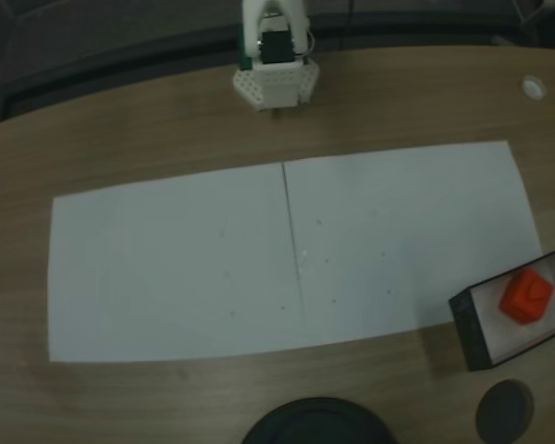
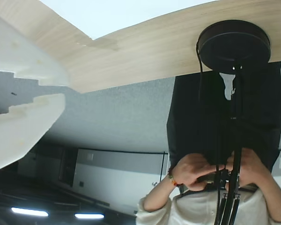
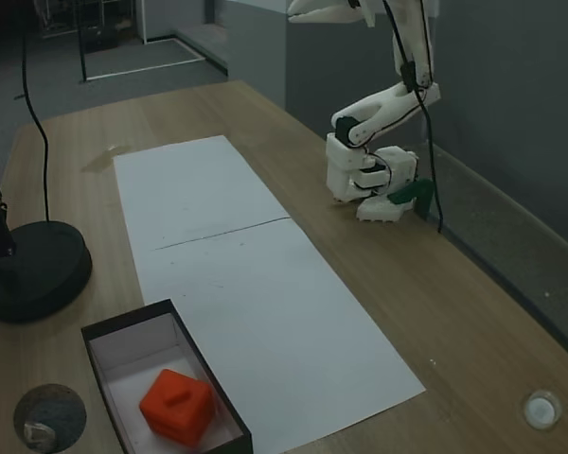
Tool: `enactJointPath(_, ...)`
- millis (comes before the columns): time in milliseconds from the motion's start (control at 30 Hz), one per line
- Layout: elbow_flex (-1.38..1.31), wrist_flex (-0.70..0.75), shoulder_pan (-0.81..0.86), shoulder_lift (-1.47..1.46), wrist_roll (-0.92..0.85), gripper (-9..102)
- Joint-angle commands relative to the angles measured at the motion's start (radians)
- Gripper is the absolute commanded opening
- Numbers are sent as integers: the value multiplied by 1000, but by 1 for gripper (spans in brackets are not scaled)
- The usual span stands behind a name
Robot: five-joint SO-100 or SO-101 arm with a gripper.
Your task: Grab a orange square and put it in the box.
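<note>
You have one orange square [image 1: 527, 296] and one box [image 1: 469, 326]; the square lies inside the box on its pale floor, at the right lower corner of a fixed view and also seen in the other fixed view [image 3: 177, 407], where it sits toward the near end of the box [image 3: 123, 326]; two white paper sheets [image 1: 166, 268] lie side by side on the wooden table [image 1: 120, 129], and the box stands at their edge; you can count two round black discs, a large one [image 3: 33, 270] with a stand and a small one [image 3: 49, 416] near the box; one small white cap [image 3: 541, 410] lies apart on the table. In the wrist view the gripper [image 2: 35, 91] shows two white fingers fully shut, holding nothing and touching nothing. The arm [image 3: 379, 151] is folded over its base at the table's far edge, well apart from the box, with the gripper raised high; a person [image 2: 210, 197] stands behind the table.
</note>
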Motion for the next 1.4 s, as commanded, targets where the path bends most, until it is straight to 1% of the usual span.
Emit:
enactJointPath(0,195,-37,5,235,-21,0)
enactJointPath(133,382,-61,5,434,-37,0)
enactJointPath(300,526,-117,2,594,-38,0)
enactJointPath(500,583,-209,6,609,-130,0)
enactJointPath(567,617,-268,6,609,-137,0)
enactJointPath(667,729,-399,6,611,-137,0)
enactJointPath(800,968,-535,6,611,-126,0)
enactJointPath(933,1216,-614,8,612,-124,0)
enactJointPath(1100,1425,-646,8,612,-11,0)
enactJointPath(1200,1488,-627,8,612,8,0)
enactJointPath(1367,1536,-555,-3,612,8,0)
